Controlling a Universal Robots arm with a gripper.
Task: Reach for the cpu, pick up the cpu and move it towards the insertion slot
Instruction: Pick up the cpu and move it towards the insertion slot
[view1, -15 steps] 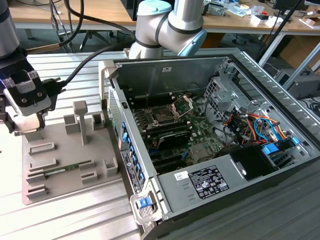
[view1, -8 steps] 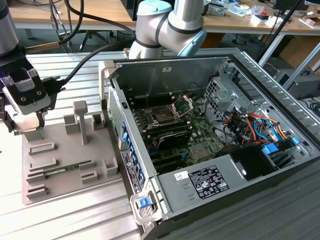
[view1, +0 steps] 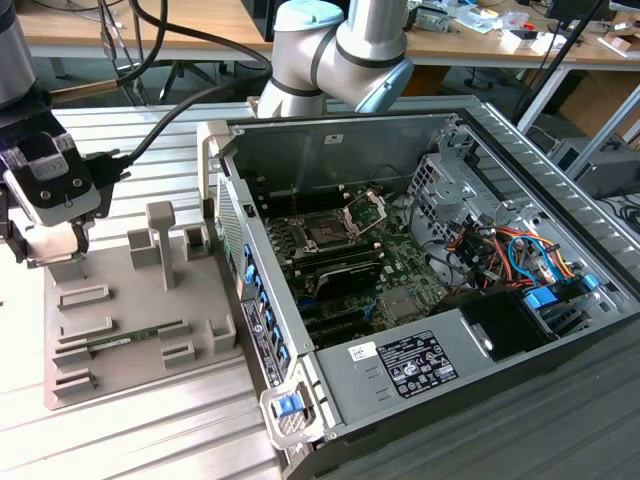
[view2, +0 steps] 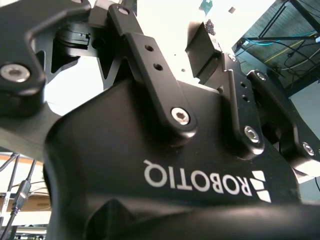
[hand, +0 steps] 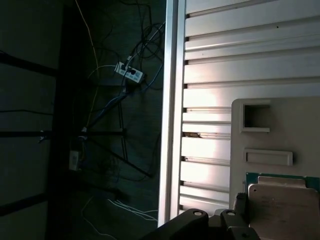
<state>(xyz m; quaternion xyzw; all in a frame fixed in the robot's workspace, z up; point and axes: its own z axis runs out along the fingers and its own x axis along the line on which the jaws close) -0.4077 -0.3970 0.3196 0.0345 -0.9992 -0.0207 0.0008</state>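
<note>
The cpu (hand: 282, 200) is a pale silvery square with a thin green-tan rim, held above the grey fixture plate (hand: 300, 125) in the first wrist view. Dark parts of my gripper show just beside its edge. In the exterior view my gripper (view1: 48, 250) hangs over the fixture plate's (view1: 150, 300) far corner at the exterior view's left. The second wrist view shows the gripper (view2: 145, 25) with its fingers (view2: 202, 42) partly closed and the cpu between them. The insertion slot (view1: 325, 232) sits inside the open computer case, its shiny bracket (view1: 365, 212) hinged up.
A green memory stick (view1: 135, 338) lies in a groove of the fixture. The case's side wall (view1: 250, 300) stands between the fixture and the motherboard. Coloured cables (view1: 500, 250) and a power supply (view1: 430, 360) fill the case's right. The ribbed table's edge (hand: 170, 120) drops to a dark floor.
</note>
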